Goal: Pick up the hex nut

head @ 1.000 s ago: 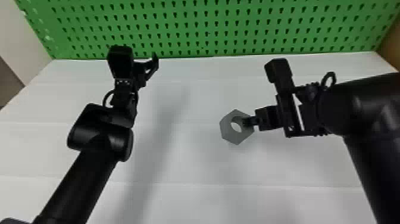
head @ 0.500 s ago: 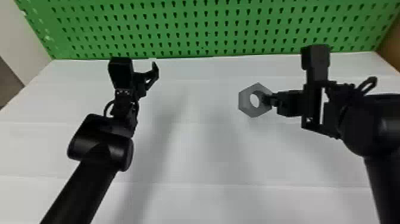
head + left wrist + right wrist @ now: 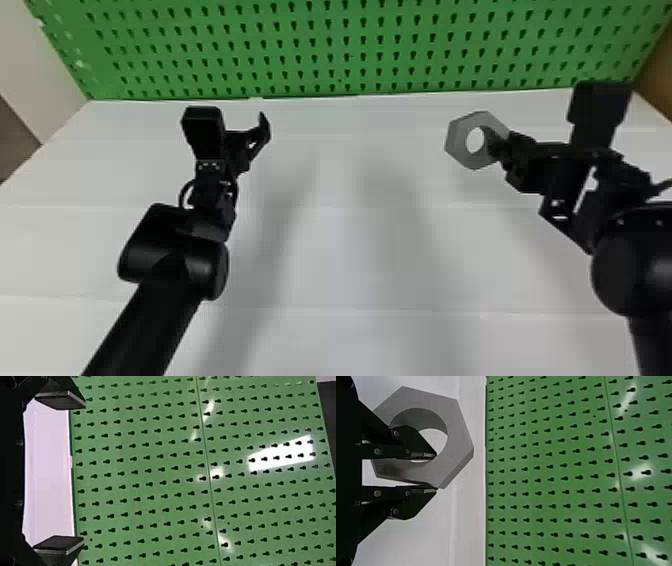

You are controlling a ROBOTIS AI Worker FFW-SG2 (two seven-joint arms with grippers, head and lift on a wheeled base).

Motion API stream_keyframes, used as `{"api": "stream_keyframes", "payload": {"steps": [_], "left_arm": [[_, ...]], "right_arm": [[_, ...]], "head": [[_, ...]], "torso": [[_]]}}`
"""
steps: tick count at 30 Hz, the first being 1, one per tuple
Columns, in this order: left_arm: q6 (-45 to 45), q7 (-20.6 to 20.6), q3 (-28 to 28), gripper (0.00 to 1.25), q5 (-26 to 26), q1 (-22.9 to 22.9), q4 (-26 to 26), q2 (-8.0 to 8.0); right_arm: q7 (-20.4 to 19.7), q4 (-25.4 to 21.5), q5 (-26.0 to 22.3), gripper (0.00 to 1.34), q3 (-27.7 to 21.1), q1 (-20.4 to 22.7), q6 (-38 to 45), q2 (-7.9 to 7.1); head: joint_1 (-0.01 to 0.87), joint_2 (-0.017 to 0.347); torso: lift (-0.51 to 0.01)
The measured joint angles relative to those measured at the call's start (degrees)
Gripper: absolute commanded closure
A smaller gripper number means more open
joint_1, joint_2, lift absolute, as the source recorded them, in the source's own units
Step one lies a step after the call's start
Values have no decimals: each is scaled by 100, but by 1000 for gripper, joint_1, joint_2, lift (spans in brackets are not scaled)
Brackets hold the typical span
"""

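no readable text, label, number or sign can be seen.

Grey hex nut [image 3: 461, 134], black left end effector [image 3: 245, 134] and right end effector [image 3: 498, 149], white bench [image 3: 345, 260], green pegboard [image 3: 337, 31] patterned with dark keyholes.

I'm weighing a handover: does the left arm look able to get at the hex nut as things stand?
Probably, after moving across: the left gripper is open, nothing visible stands between it and the hex nut, and the side away from the right gripper looks free.
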Motion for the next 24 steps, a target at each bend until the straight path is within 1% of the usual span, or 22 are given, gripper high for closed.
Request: {"api": "stream_keyframes", "payload": {"steps": [6,9,14,24], "left_arm": [[2,-3,-31,90,27,97,-83,-42],[2,-4,-41,90,45,127,-117,-58],[2,-4,-50,90,62,177,-186,-86],[9,-14,-40,88,104,346,-358,-97]], "right_arm": [[-119,172,141,1082,-125,217,-831,101],[-207,263,194,1082,-153,298,-1217,126],[-527,481,239,1082,-136,441,-1965,133],[-727,1071,202,1082,-81,637,-3191,134]], "head": [[785,149],[785,149],[785,149],[785,149]], "torso": [[-90],[-90],[-90],[-90]]}}
